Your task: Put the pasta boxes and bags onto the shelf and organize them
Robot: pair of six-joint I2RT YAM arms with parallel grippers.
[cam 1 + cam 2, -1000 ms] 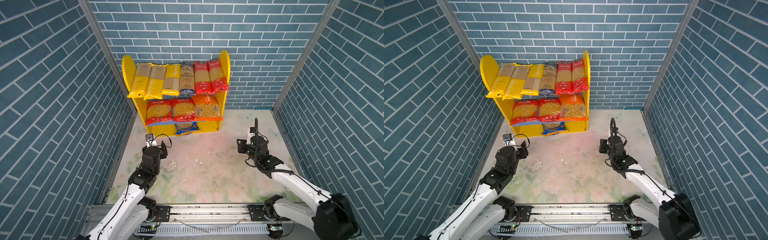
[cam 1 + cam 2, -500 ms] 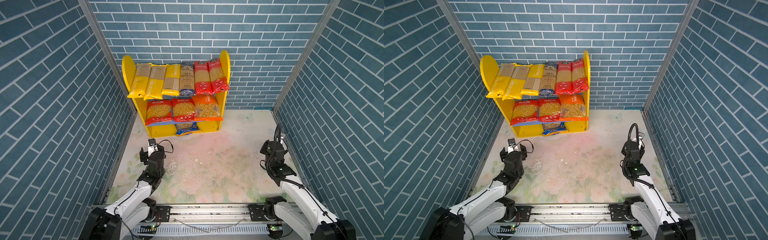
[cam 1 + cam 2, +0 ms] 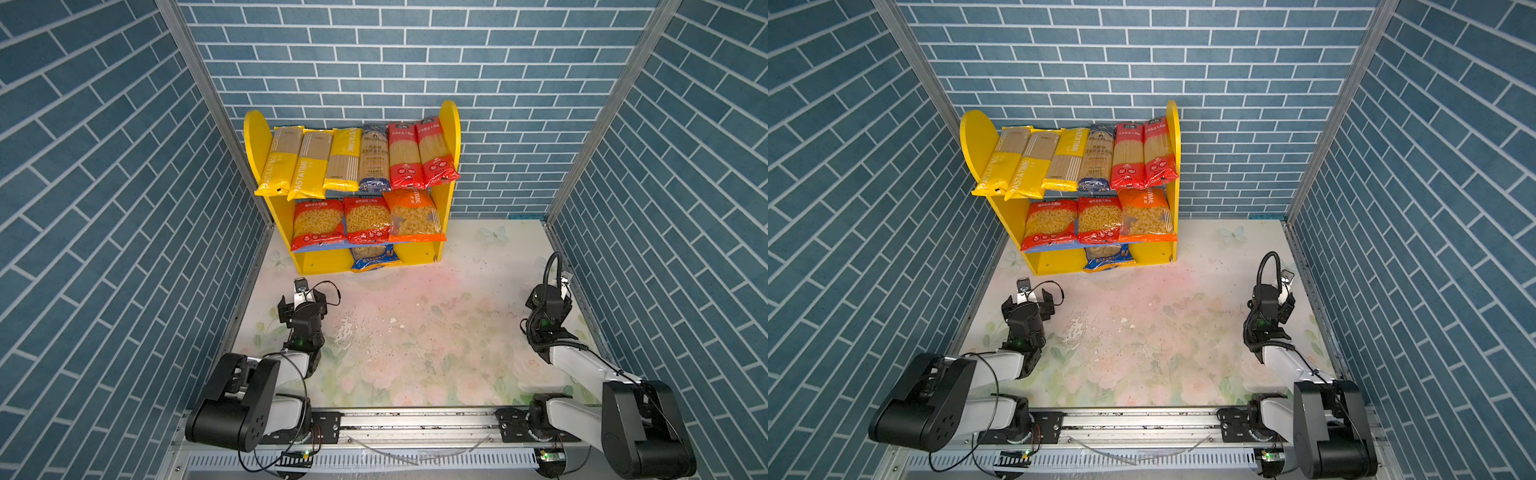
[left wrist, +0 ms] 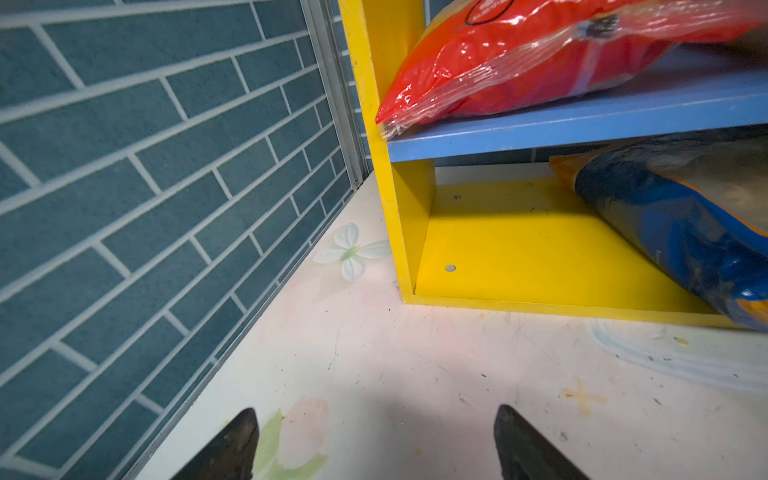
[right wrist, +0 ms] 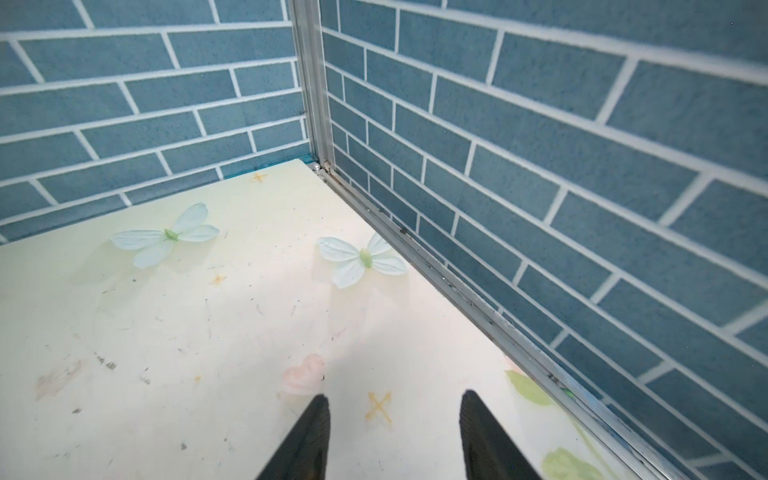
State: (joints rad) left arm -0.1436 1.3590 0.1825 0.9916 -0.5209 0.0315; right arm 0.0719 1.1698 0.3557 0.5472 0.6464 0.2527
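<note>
The shelf (image 3: 255,137) (image 3: 976,137) stands against the back wall. Its upper board carries a row of long spaghetti packs: yellow (image 3: 309,164), dark blue (image 3: 374,160) and red (image 3: 415,153). On the blue lower board (image 4: 582,124) lie two red short-pasta bags (image 3: 318,222) (image 4: 519,62) and an orange one (image 3: 413,216). A blue-orange bag (image 3: 376,257) (image 4: 685,232) sticks out of the bottom bay. My left gripper (image 3: 302,303) (image 4: 376,415) is open and empty, low over the mat in front of the shelf's left foot. My right gripper (image 3: 552,301) (image 5: 392,401) is open and empty near the right wall.
Blue brick-pattern walls (image 3: 124,208) close in the left, back and right sides. The floral mat (image 3: 415,340) covers the floor. A metal rail (image 3: 415,419) carrying both arm bases runs along the front edge. The right gripper faces the back right corner (image 5: 320,166).
The left gripper has come down closer to the mat. The right gripper swung from mid-mat out to the right wall. Both grippers' jaws have spread wider.
</note>
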